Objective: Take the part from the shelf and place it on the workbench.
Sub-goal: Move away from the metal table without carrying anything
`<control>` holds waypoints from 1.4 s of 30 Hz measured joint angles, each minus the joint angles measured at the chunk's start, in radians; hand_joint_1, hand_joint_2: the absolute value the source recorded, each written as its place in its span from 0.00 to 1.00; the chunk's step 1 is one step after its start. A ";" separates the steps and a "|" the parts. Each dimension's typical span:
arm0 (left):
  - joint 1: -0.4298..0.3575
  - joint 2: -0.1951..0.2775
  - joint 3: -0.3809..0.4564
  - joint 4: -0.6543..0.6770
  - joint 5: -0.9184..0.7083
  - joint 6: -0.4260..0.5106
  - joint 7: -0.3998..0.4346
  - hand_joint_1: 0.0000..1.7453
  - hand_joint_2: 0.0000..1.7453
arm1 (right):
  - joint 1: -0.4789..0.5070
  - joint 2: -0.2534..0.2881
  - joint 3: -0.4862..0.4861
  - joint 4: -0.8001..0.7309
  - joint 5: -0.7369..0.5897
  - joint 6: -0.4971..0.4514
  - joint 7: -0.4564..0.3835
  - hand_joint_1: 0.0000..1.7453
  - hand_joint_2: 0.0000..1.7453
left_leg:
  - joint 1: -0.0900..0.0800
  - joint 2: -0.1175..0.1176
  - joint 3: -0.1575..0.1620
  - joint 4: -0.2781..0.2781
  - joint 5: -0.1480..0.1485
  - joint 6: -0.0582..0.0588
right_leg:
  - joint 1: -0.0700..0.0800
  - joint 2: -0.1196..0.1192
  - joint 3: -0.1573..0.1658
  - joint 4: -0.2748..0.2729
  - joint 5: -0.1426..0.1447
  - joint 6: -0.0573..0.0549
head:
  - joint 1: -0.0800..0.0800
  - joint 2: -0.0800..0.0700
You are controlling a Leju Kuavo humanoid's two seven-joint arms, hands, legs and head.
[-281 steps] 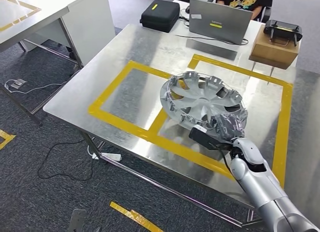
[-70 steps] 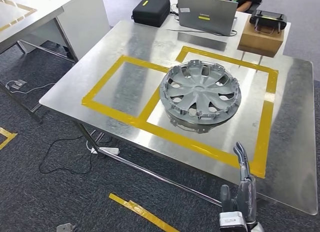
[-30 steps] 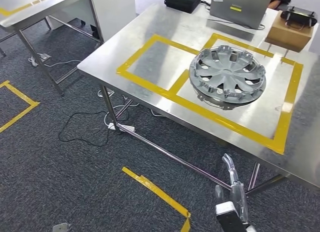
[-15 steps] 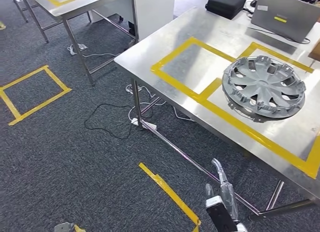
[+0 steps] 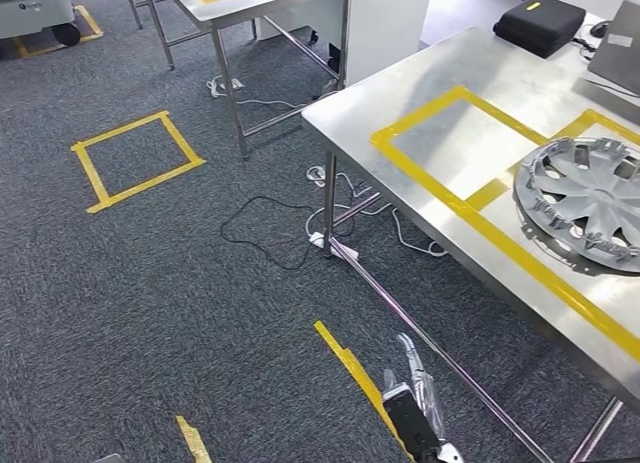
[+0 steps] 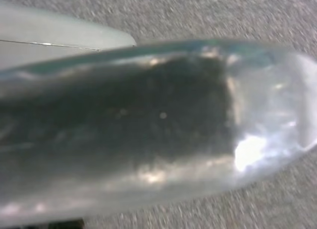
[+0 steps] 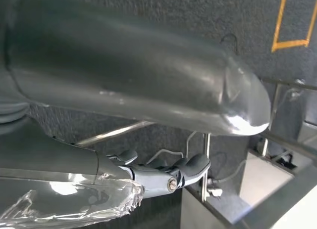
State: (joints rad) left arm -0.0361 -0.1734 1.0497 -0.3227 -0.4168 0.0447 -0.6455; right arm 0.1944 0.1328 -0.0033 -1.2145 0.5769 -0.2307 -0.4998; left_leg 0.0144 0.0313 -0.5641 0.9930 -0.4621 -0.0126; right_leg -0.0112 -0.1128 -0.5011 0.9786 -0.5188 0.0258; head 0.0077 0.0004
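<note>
On the steel workbench (image 5: 423,113) lies a round, spoked grey hubcap (image 5: 585,203); below, the right hand (image 5: 419,388) hangs empty, fingers extended.

Silver-grey spoked plastic wheel cover (image 5: 585,205): uniform silver-grey, darker in the openings between spokes. Brushed steel workbench top (image 5: 423,108): pale silver with dull reflections, marked by bright yellow tape rectangles (image 5: 453,198) sharing one yellow dividing strip. Dark grey speckled carpet floor (image 5: 151,303): charcoal with fine lighter flecks; yellow tape square outline (image 5: 136,158) on it, plus two loose yellow tape strips (image 5: 355,373). Black zipped case with a small yellow label (image 5: 540,23) at the far table edge. Black cable (image 5: 256,233) and white power strip (image 5: 336,245) under the table. Right hand (image 5: 419,398): dark grey fingers (image 7: 186,167) with a glossy clear wrap.
</note>
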 joint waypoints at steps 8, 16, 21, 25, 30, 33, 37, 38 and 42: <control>0.000 0.005 0.002 0.002 -0.049 0.019 0.000 0.00 0.00 | -0.085 0.004 -0.106 0.256 -0.102 0.032 -0.031 0.00 0.00 | -0.013 -0.094 -0.023 -0.003 0.022 0.034 | 0.001 0.116 -0.127 0.263 -0.110 -0.011 | 0.004 0.000; -0.002 -0.004 0.002 0.006 -0.126 0.035 0.000 0.00 0.00 | -0.190 -0.015 -0.328 0.644 -0.139 0.033 -0.085 0.00 0.00 | -0.007 -0.161 -0.051 0.006 0.036 0.001 | 0.008 0.178 0.001 -0.006 0.007 -0.042 | 0.002 0.000; -0.008 -0.013 -0.014 0.006 -0.151 0.047 0.000 0.00 0.00 | -0.197 -0.034 -0.432 0.790 -0.177 0.064 -0.079 0.00 0.00 | -0.004 -0.043 -0.166 0.259 -0.098 -0.022 | 0.008 0.087 0.008 -0.019 0.012 -0.047 | -0.005 0.000; -0.004 -0.016 -0.020 0.006 -0.156 0.051 0.000 0.00 0.00 | -0.203 -0.043 -0.478 0.847 -0.183 0.069 -0.077 0.00 0.00 | 0.003 -0.006 -0.073 0.123 -0.021 -0.029 | 0.008 0.030 0.013 -0.018 0.005 -0.038 | -0.006 0.000; -0.006 -0.021 -0.025 0.005 -0.158 0.053 0.000 0.00 0.00 | -0.216 -0.048 -0.501 0.880 -0.183 0.071 -0.078 0.00 0.00 | -0.011 0.011 -0.003 -0.006 0.009 0.006 | 0.014 -0.011 0.022 -0.014 -0.006 -0.013 | -0.003 0.000; -0.004 -0.022 -0.026 0.005 -0.158 0.053 0.000 0.00 0.00 | -0.224 -0.050 -0.509 0.890 -0.183 0.071 -0.078 0.00 0.00 | -0.009 -0.017 -0.005 -0.013 0.017 0.026 | 0.006 0.050 -0.006 0.045 -0.053 0.001 | -0.001 0.000; -0.007 -0.025 -0.027 0.005 -0.158 0.053 0.000 0.00 0.00 | -0.220 -0.051 -0.518 0.905 -0.183 0.071 -0.078 0.00 0.00 | -0.013 -0.066 -0.010 -0.013 0.021 0.037 | 0.004 0.111 -0.130 0.292 -0.151 0.000 | 0.002 0.000; -0.006 -0.025 -0.027 0.005 -0.158 0.053 0.000 0.00 0.00 | -0.219 -0.052 -0.519 0.908 -0.183 0.071 -0.077 0.00 0.00 | -0.015 -0.081 -0.010 -0.012 0.022 0.038 | 0.004 0.112 -0.135 0.292 -0.134 -0.002 | 0.001 0.000; -0.007 -0.027 -0.027 0.005 -0.158 0.053 0.000 0.00 0.00 | -0.222 -0.056 -0.521 0.914 -0.183 0.071 -0.077 0.00 0.00 | -0.017 -0.137 -0.011 -0.008 0.024 0.032 | -0.001 0.195 -0.039 0.058 0.004 -0.017 | 0.000 0.000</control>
State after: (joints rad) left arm -0.0428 -0.2002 1.0224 -0.3178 -0.5745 0.0980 -0.6455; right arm -0.0271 0.0772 -0.5241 -0.3009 0.3941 -0.1598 -0.5773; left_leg -0.0024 -0.1057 -0.5748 0.9845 -0.4378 0.0192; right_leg -0.0123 0.0824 -0.5403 1.0362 -0.5145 0.0089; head 0.0082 0.0004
